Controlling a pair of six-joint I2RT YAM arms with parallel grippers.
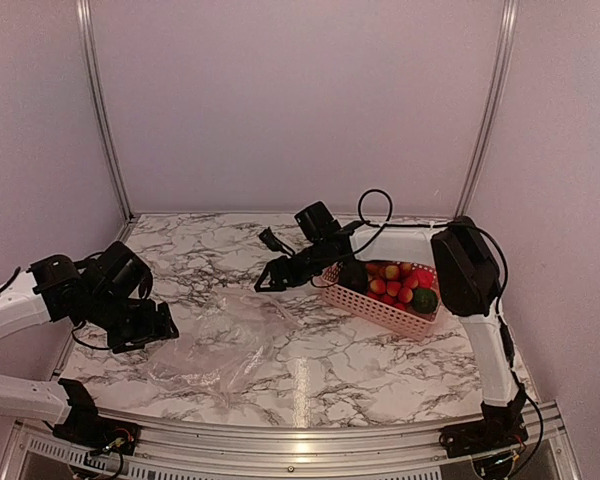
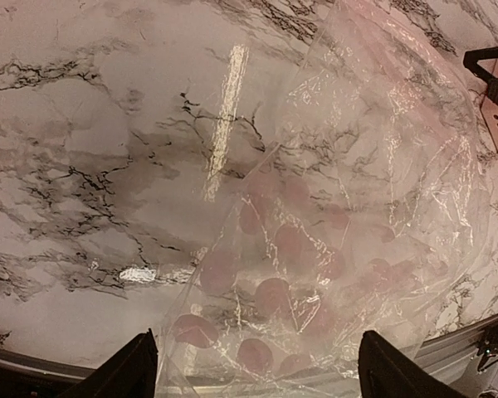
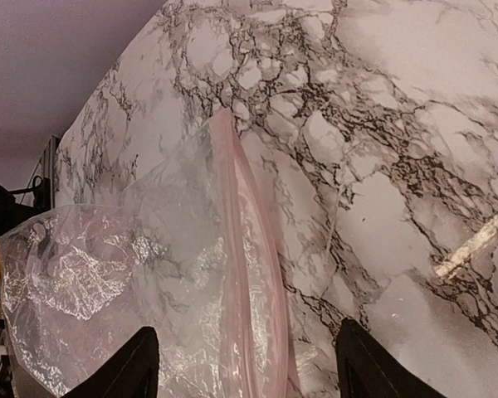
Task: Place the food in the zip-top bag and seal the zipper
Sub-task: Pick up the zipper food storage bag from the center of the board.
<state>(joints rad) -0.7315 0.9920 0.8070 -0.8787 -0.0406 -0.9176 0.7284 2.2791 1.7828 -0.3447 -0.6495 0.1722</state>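
Top camera: I see the zip-top bag (image 1: 230, 345) lying crumpled on the surface (image 1: 380, 360), with the food (image 1: 398, 285) well apart in the pink basket (image 1: 380, 308). Left wrist: my left end effector (image 2: 257, 373) is spread wide above the bag, gripping nothing. Right wrist: my right end effector (image 3: 249, 369) has its fingers apart, holding nothing, over the pinkish zipper (image 3: 236, 232).

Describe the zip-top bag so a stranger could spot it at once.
On the marble table, look at the near-left area, left of the pink basket of toy food. The bag lies there: clear, crinkled film with a pinkish strip along one edge, the only see-through thing.
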